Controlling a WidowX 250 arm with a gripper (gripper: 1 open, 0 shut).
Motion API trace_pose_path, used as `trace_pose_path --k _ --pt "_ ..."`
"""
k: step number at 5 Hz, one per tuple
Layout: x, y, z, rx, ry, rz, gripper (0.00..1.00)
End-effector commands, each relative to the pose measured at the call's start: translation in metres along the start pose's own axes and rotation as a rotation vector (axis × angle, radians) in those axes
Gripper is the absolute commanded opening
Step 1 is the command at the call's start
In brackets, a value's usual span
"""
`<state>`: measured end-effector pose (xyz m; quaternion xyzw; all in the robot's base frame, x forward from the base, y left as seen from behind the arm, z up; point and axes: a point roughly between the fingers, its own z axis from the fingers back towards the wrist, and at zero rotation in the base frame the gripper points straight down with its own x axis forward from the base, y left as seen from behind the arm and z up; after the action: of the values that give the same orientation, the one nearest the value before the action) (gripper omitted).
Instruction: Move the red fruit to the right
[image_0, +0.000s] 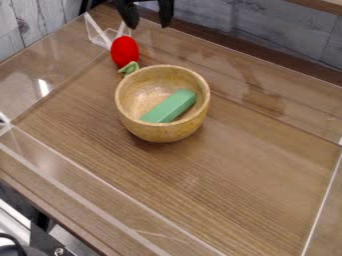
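The red fruit (124, 51), a small strawberry-like toy with a green leafy end at its lower side, lies on the wooden table at the far left, just beyond the wooden bowl (162, 102). My gripper (144, 14) hangs at the top edge of the view, above and slightly right of the fruit, apart from it. Its two dark fingers stand spread with nothing between them, so it is open.
A flat green block (170, 106) lies inside the wooden bowl. Clear acrylic walls (54, 160) ring the wooden table (254, 170). A brick-patterned wall runs along the back.
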<state>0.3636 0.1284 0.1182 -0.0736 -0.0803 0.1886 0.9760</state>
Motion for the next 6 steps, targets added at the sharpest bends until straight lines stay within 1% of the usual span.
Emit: trace_pose_path --k 1,2,4,5,6 --pt "0.015 0.01 0.01 0.023 -0.059 -0.016 1.0" --pt "0.02 0.019 0.001 0.042 -0.053 -0.029 1.0" --pt "0.007 0.038 -0.023 0.097 -0.039 0.031 1.0" --pt "0.006 0.026 -0.022 0.099 -0.03 -0.015 0.0" --pt "0.005 0.011 -0.014 0.091 -0.026 -0.063 0.0"
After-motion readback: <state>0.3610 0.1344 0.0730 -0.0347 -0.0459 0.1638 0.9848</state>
